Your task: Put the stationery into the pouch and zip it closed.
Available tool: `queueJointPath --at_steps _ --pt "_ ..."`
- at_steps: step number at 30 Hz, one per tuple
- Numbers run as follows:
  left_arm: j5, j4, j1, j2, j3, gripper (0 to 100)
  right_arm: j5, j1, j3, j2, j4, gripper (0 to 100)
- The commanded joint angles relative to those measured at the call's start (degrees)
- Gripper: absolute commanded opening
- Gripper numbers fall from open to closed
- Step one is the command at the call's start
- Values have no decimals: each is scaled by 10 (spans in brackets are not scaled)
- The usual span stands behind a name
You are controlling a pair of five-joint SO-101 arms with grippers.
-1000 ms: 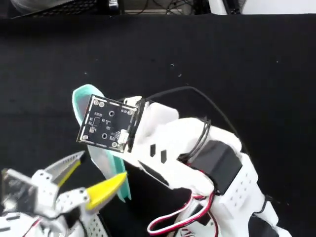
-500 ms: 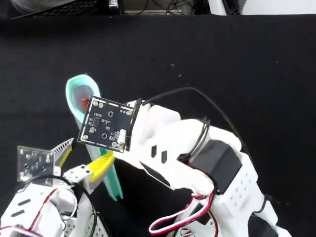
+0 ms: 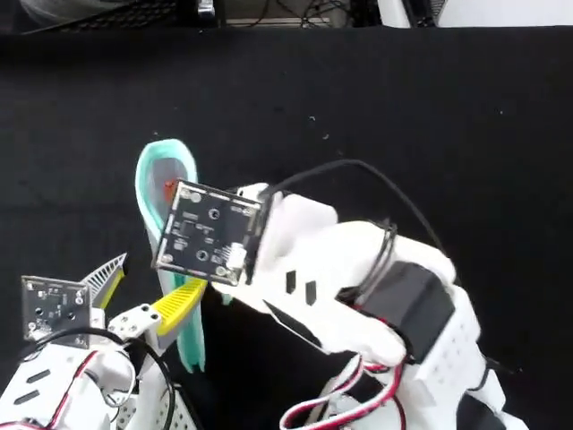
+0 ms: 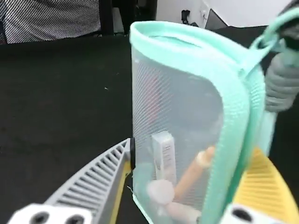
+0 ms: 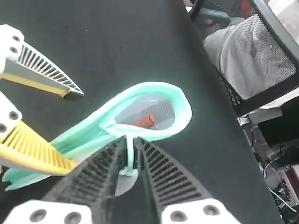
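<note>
Over the black surface [image 3: 403,107] the left hand [image 3: 161,274] gapes round the mesh pouch [image 4: 177,107], so the right hand [image 5: 131,142], clenched on its zipper pull [image 5: 127,147], may merely drag it.
</note>
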Motion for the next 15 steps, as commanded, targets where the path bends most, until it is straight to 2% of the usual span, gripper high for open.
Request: queueJointPath --at_steps 1,8,15 --pt "-4 1 -2 6 -37 369 -6 -11 -5 -16 2 12" --pt "-4 -50 -1 12 -56 368 -6 -11 36 -17 -4 12" --pt "-4 -109 -1 13 -9 367 -6 -31 36 -17 -4 12"
